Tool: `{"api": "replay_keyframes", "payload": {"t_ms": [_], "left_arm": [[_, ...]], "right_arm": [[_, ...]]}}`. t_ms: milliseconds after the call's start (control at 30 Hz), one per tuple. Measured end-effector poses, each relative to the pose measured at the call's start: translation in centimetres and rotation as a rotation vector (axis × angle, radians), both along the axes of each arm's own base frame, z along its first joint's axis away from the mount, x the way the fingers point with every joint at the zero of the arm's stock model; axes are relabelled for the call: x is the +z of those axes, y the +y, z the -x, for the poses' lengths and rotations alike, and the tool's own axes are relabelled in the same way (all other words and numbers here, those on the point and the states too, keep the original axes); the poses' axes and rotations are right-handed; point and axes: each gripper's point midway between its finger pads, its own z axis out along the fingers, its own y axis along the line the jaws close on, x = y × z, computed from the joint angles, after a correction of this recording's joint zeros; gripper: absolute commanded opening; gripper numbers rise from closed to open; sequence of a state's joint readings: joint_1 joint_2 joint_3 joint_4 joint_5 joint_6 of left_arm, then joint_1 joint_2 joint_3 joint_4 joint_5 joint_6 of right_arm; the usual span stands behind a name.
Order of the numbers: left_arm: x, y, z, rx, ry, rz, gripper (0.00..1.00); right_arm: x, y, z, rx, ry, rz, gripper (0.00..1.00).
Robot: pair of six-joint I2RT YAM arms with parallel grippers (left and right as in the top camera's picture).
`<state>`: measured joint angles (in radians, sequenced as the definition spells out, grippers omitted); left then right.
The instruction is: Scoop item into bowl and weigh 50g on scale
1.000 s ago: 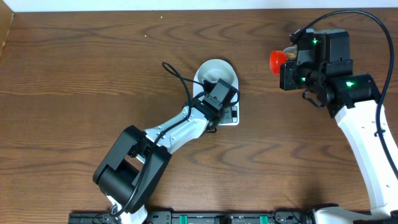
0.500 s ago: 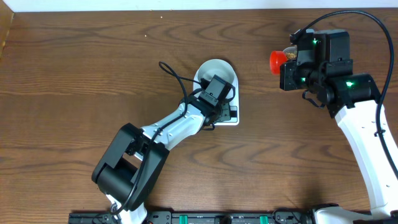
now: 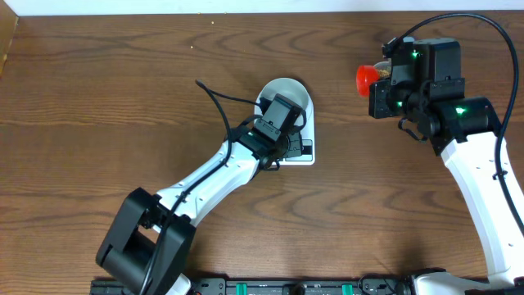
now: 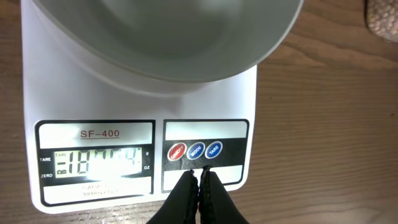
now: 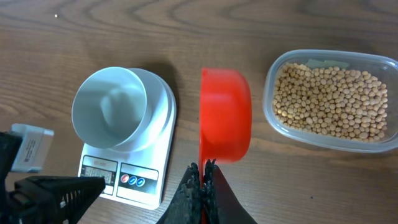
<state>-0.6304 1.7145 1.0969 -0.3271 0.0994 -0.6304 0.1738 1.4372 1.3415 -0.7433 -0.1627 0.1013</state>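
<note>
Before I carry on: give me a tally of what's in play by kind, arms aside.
Scale: 1
Bowl, empty, on the scale: 1
Red scoop, held by the right claw: 1
Clear tub of beans: 1 (beans too many to count)
Total: 4 things

— What sits at the right of the right wrist view?
— A clear plastic tub (image 5: 336,145), on the brown wooden table (image 3: 98,98).
— And centre frame?
— A red scoop (image 5: 225,115), just left of it.
</note>
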Motion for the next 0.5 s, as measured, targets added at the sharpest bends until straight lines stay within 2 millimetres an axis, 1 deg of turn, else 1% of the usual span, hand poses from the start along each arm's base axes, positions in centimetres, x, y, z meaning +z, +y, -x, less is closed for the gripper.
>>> {"api": "replay_keyframes", "payload": {"t_ms": [500], "left_arm": [[-0.28,0.19,0.44,-0.003,0.018,-0.013,0.07]], "right_arm": [[-0.01,-0.01,0.00,0.000,0.000,0.000,0.01]]}}
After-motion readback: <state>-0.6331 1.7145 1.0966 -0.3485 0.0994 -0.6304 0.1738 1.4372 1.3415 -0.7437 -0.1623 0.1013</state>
